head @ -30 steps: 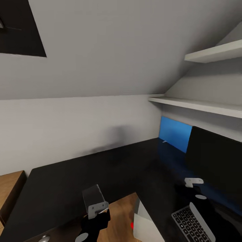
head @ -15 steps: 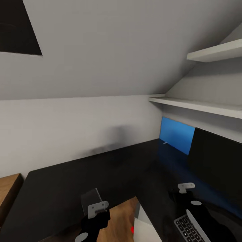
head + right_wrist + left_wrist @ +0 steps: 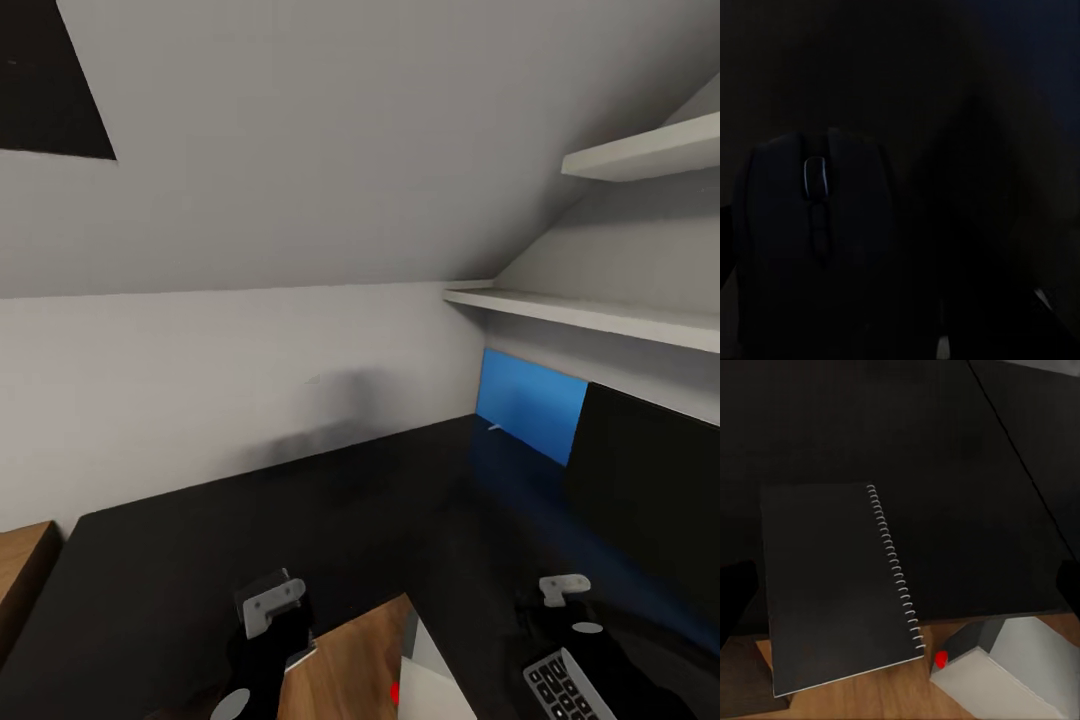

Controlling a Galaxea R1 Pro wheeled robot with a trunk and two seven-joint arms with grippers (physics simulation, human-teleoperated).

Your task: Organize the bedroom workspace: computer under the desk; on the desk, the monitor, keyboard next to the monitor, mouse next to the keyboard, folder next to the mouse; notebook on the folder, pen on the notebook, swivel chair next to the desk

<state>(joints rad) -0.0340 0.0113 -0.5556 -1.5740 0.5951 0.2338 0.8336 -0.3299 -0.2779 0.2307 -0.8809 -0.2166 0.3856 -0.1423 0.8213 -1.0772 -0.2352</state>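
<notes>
Notebook (image 3: 832, 585) first: in the left wrist view we are seeing its dark cover lying flat, long axis running out from the worktop (image 3: 200, 540) toward the wooden floor (image 3: 870, 697). Its spiral binding is running down the long edge nearer the computer (image 3: 997, 675). One short end is hanging past the worktop's edge, over the floor. Dark shapes are sitting at both sides of that view, well apart from the notebook, and we are unable to tell how the left gripper (image 3: 272, 612) is holding its jaws, or whether they have hold of the notebook.

The computer, light grey with its red light (image 3: 941, 660), is standing on the floor in the inner corner of the L-shaped worktop.

In the right wrist view we are looking at the mouse (image 3: 810, 225), very dark, scroll wheel pointing up along its length. The right gripper (image 3: 560, 600) is hovering above the worktop just beyond the keyboard (image 3: 562, 690); we cannot tell the state of its jaws.

A monitor with a lit blue screen is standing against the wall under the lower shelf (image 3: 580, 315), just beside the dark monitor (image 3: 650, 480). A small whitish sliver (image 3: 490, 425) is lying at its foot, too small for us to name.

Between the grippers and the back wall (image 3: 200, 390), the worktop is stretching broad and black.
</notes>
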